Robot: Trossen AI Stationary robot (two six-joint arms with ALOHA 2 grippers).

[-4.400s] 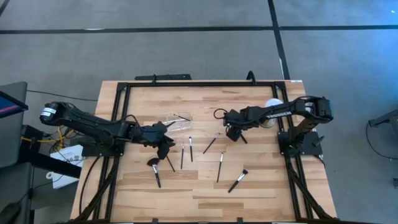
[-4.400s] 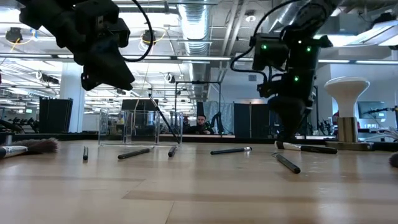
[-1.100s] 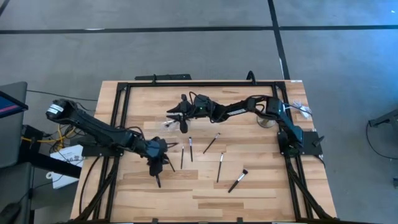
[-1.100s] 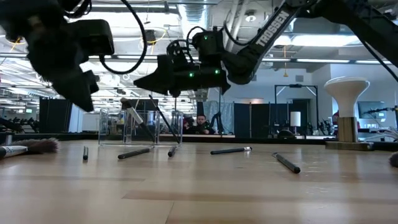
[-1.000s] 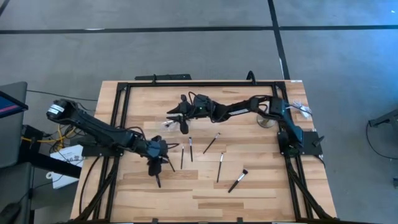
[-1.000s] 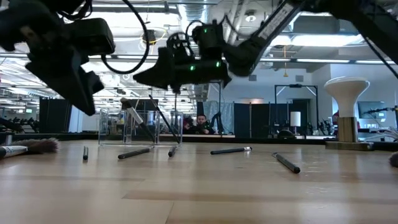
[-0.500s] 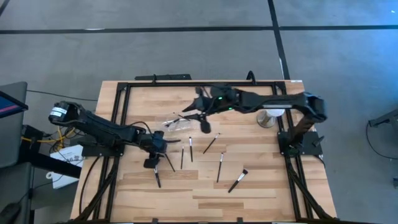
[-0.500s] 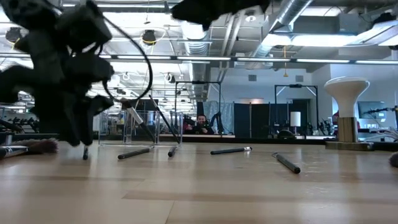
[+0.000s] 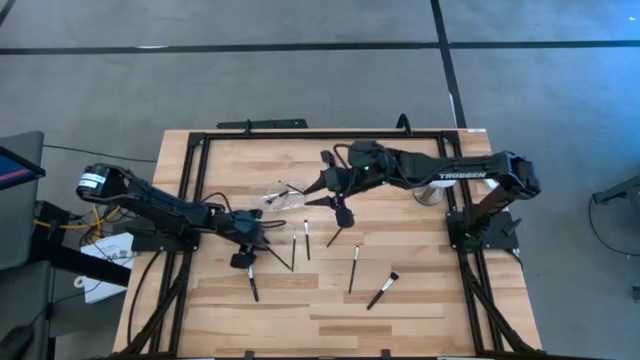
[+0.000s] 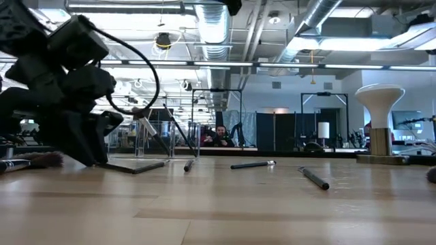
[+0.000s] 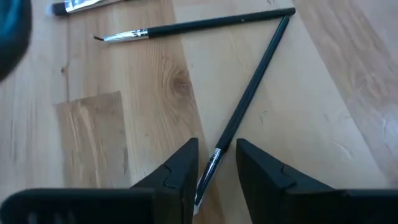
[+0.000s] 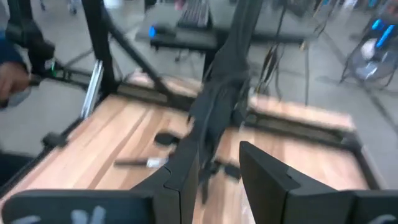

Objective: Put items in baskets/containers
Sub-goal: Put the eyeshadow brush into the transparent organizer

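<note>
Wooden table (image 9: 420, 290) w/ black frame rails, grey floor around it; low view shows an open hall w/ ceiling pipes behind. Left end effector (image 9: 250, 240) is down at the table on the left-centre, and the left wrist view shows its fingers (image 11: 180, 171) slightly apart, straddling the ferrule end of a slim brush (image 11: 249, 99) lying on the wood; contact w/ the brush can't be told. That brush's far end touches the end of a second brush (image 11: 193, 26), the two making a V. In the low view the left arm (image 10: 61, 88) sits low at the left, w/ a brush (image 10: 146, 167) running out from under it along the table. Right end effector (image 9: 340, 205) hangs above the table centre, just beside the clear container (image 9: 285, 195); right wrist view shows its fingers (image 12: 186, 168) apart w/ nothing between them. Container stands toward the back-left of centre, w/ a brush leaning inside it per the low view (image 10: 160, 133). More brushes lie loose: one w/ fluffy head (image 9: 250, 278) near the left end effector, a pair (image 9: 300, 245) side by side at centre, one (image 9: 337, 232) just below the right end effector, one (image 9: 354, 268) nearer the front, another (image 9: 382, 290) to its right. White ball on stand (image 10: 381, 122) is at the table's right edge.
</note>
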